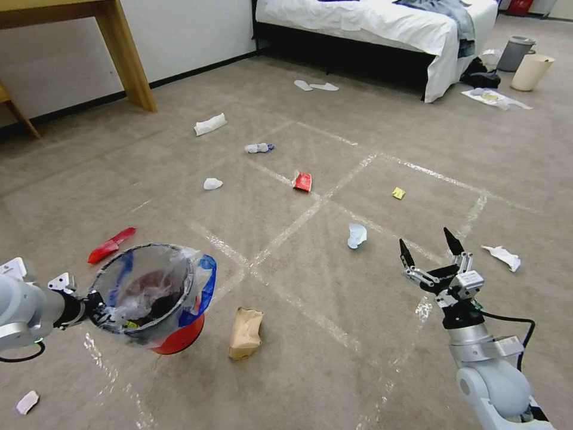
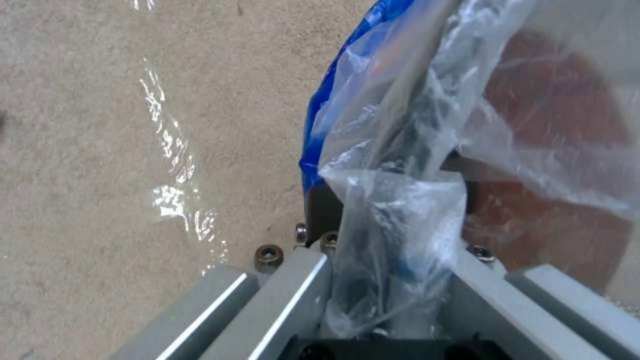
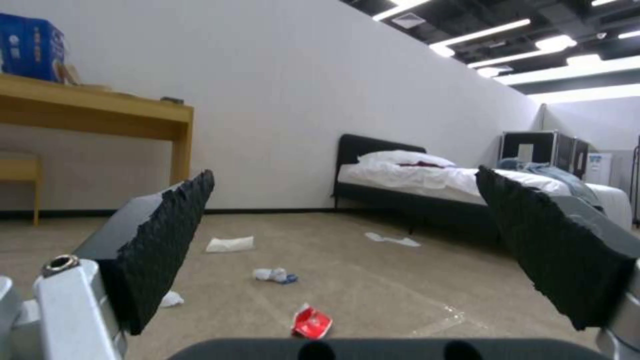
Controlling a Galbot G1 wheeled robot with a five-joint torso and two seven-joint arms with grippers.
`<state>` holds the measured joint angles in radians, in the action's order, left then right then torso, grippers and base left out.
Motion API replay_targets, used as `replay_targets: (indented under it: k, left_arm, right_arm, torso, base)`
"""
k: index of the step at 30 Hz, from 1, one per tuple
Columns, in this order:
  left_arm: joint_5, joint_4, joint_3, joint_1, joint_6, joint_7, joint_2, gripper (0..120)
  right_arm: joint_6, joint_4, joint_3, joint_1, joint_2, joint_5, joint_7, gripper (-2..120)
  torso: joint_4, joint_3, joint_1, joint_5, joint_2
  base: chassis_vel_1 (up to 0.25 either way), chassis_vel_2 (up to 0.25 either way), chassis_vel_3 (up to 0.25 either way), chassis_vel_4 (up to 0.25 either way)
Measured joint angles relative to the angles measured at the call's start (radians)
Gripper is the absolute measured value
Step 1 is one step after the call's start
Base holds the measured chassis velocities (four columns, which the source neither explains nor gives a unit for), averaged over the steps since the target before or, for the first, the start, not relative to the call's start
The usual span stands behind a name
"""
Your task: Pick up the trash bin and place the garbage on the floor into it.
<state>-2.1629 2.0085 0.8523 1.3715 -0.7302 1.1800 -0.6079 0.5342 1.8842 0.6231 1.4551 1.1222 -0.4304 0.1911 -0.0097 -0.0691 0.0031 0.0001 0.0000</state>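
My left gripper (image 1: 89, 307) is shut on the near rim of the trash bin (image 1: 149, 292), a small red bin with a dark rim and a clear, blue-edged bag. It is held tilted at the lower left. In the left wrist view the bag (image 2: 400, 200) bunches over the fingers. Garbage lies across the carpet: a brown paper bag (image 1: 245, 333) beside the bin, red wrappers (image 1: 111, 245) (image 1: 302, 181), white tissues (image 1: 212, 183) (image 1: 502, 257), a pale crumpled piece (image 1: 356, 235) and a yellow scrap (image 1: 398, 193). My right gripper (image 1: 428, 248) hovers open at the lower right, holding nothing.
A bed (image 1: 382, 24) stands at the back, with a grey bin (image 1: 515, 52) and a cream bucket (image 1: 531, 71) to its right. A wooden table leg (image 1: 128, 57) is at the back left. Tape lines cross the carpet. More litter (image 1: 210, 124) (image 1: 258, 147) lies farther off.
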Motion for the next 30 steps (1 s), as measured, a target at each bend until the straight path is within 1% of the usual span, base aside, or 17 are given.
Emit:
replay_targets:
  k: [11, 13, 15, 18, 19, 21, 25, 27, 30]
  left_arm:
    - [0.0, 0.01, 0.028, 0.026, 0.0, 0.003, -0.006, 0]
    - [0.004, 0.015, 0.044, 0.039, 0.002, 0.003, -0.007, 0]
    - [0.006, 0.016, 0.047, 0.041, 0.002, 0.003, -0.007, 0]
    - [0.007, 0.016, 0.076, 0.059, 0.002, 0.0, -0.001, 0]
    - [0.007, 0.016, 0.076, 0.059, 0.002, 0.0, -0.001, 0]
    - [0.007, 0.015, 0.094, 0.067, 0.001, -0.002, 0.006, 0]
    - [0.007, 0.011, 0.108, 0.071, 0.001, -0.002, 0.01, 0]
    - [0.006, 0.004, 0.128, 0.077, 0.001, -0.003, 0.019, 0]
    - [0.008, -0.003, 0.136, 0.078, 0.001, -0.004, 0.02, 0]
  right_arm:
    - [0.003, 0.006, 0.005, 0.006, -0.019, -0.022, 0.009, 100]
    - [0.002, 0.01, 0.007, 0.013, -0.047, -0.053, 0.041, 100]
    - [0.001, 0.01, 0.007, 0.014, -0.054, -0.058, 0.048, 100]
    - [-0.025, 0.015, -0.003, 0.016, -0.115, -0.083, 0.065, 100]
    - [-0.025, 0.015, -0.003, 0.016, -0.115, -0.083, 0.065, 100]
    - [-0.055, 0.016, -0.025, 0.002, -0.155, -0.114, 0.061, 100]
    - [-0.084, 0.016, -0.045, -0.013, -0.181, -0.138, 0.054, 100]
    - [-0.129, 0.017, -0.094, -0.042, -0.217, -0.183, 0.031, 100]
    - [-0.158, 0.019, -0.14, -0.07, -0.241, -0.221, 0.022, 100]
  torso:
    - [0.0, 0.0, 0.0, 0.0, 0.0]
    - [0.0, 0.0, 0.0, -0.0001, 0.0]
    - [0.0, 0.0, 0.0, -0.0001, 0.0]
    - [-0.0001, 0.0, 0.0, -0.0002, 0.0]
    - [-0.0001, 0.0, 0.0, -0.0002, 0.0]
    - [0.0, 0.0, 0.0, -0.0001, 0.0]
    - [0.0, 0.0, 0.0, -0.0001, 0.0]
    - [0.0, 0.0, 0.0, -0.0001, 0.0]
    - [-0.0001, 0.0, 0.0, 0.0, 0.0]
  base:
    - [0.0, 0.0, 0.0, 0.0]
    - [0.0, 0.0, 0.0, 0.0]
    - [0.0, 0.0, 0.0, 0.0]
    - [0.0, 0.0, 0.0, 0.0]
    - [0.0, 0.0, 0.0, 0.0]
    - [0.0, 0.0, 0.0, 0.0]
    - [0.0, 0.0, 0.0, 0.0]
    - [0.0, 0.0, 0.0, 0.0]
    - [0.0, 0.0, 0.0, 0.0]
